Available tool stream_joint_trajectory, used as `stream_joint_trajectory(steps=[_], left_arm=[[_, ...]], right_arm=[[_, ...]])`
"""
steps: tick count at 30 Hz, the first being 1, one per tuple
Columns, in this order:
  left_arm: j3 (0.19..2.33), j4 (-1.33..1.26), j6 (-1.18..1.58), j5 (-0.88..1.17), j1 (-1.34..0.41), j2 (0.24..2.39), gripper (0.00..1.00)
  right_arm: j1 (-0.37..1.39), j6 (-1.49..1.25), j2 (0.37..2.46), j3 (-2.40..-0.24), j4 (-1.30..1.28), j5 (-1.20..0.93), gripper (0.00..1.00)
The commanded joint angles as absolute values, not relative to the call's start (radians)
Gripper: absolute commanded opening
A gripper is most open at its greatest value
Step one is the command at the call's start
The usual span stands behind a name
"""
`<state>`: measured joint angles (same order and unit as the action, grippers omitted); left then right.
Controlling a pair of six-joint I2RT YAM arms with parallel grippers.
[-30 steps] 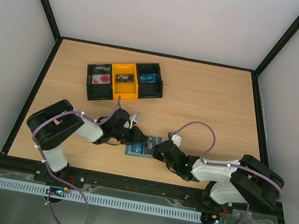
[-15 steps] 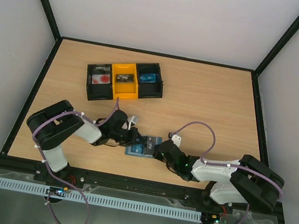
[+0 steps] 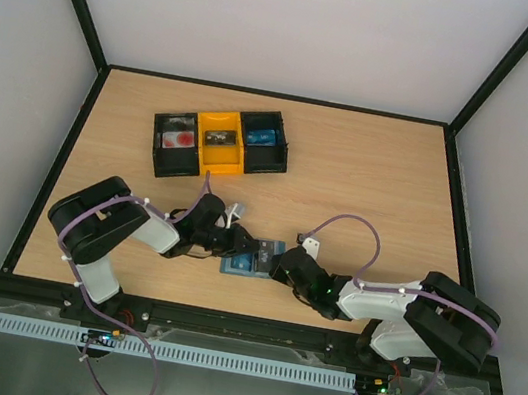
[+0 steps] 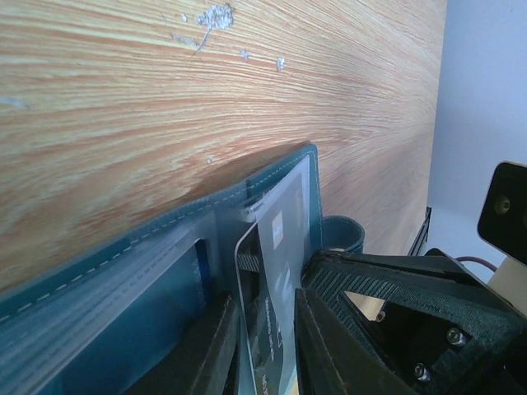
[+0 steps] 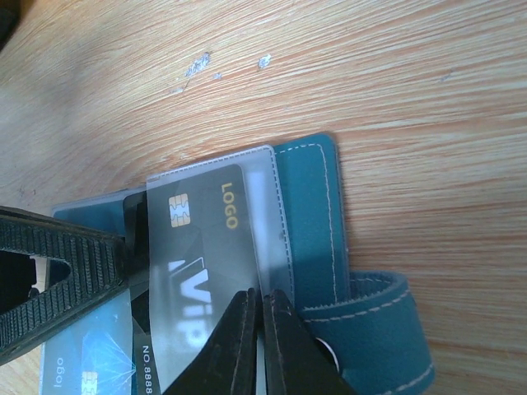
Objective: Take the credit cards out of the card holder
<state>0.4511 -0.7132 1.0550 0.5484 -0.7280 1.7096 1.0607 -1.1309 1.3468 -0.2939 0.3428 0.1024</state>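
The card holder (image 3: pixel 232 266) lay open and flat on the wooden table (image 3: pixel 369 175), at the near side and well apart from the black-and-yellow tray (image 3: pixel 219 164) beyond it. An arm stood at each end of the holder: the left gripper (image 4: pixel 265 313) reached in over its left end and the right gripper (image 5: pixel 262 309) over its right end, so both were equally near. In the right wrist view a dark card (image 5: pixel 198 247) with a gold chip and gold "LOGO" print sat under the holder's clear sleeve (image 5: pixel 268 214). Its long axis ran along the sleeve, from the stitched outer edge of the holder back toward the two sets of fingers. The right jaws were nearly together, nipping the card holder at the near edge of that sleeve, just beside the looped side tab (image 5: pixel 379 329). Whether they had the plastic alone or the card's edge as well could not be told. The left jaws stood narrow with the dark card's long edge slanting up between them, and it could not be told whether the pads bore on the card. A bright blue card (image 5: pixel 82 362) showed on the holder's other panel, beyond the ribbed left finger (image 5: pixel 58 247). By my reading, the coming pull depended on the card sliding out sideways, toward the left gripper, with the right gripper pinning the holder down. A pull off that line would probably drag the whole holder along.
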Motion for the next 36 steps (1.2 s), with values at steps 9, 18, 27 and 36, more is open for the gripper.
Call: stream_joint_trajectory(steps=[9,18,27,36], left_arm=[[0.429,-0.744,1.053,0.503,-0.727,1.718,0.03],[0.414,-0.697,1.031,0.491,-0.719,1.668,0.03],[0.393,-0.583,0.99,0.471,-0.686,1.553,0.03],[0.416,-0.498,0.957,0.473,-0.686,1.504,0.03]], right_arm=[[1.061,-1.144,1.373,-0.259,0.266,0.103,0.06],[1.061,-1.155,1.364,-0.26,0.25,0.121,0.06],[1.06,-1.157,1.357,-0.267,0.221,0.13,0.05],[1.061,-1.129,1.238,-0.324,0.177,0.092,0.09]])
